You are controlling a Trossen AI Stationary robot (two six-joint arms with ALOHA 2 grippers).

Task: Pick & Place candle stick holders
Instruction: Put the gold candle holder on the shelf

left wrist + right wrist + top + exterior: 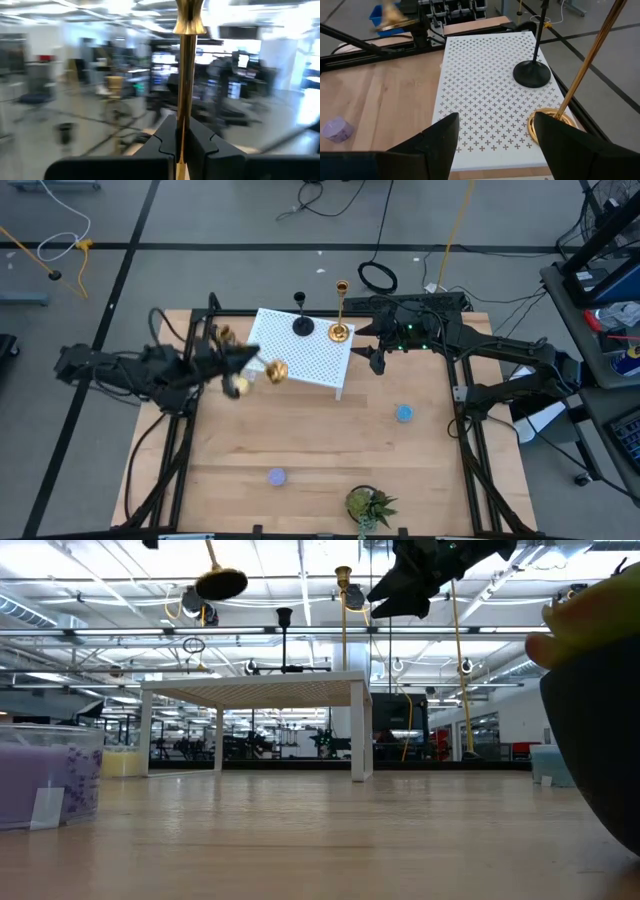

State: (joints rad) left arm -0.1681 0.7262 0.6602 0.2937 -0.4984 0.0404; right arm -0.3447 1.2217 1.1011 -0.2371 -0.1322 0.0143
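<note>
A shiny gold candlestick (186, 75) has its stem between the black fingers (160, 145) of the left gripper (183, 145). Past the right gripper's (495, 145) black fingers (440, 135) lies a white rack (485, 90) patterned with small cross-shaped holes, carrying a matte black candlestick (532, 74) and a second gold candlestick (555, 122). The table (330, 450) is pale wood, with a purple puck (337, 128).
</note>
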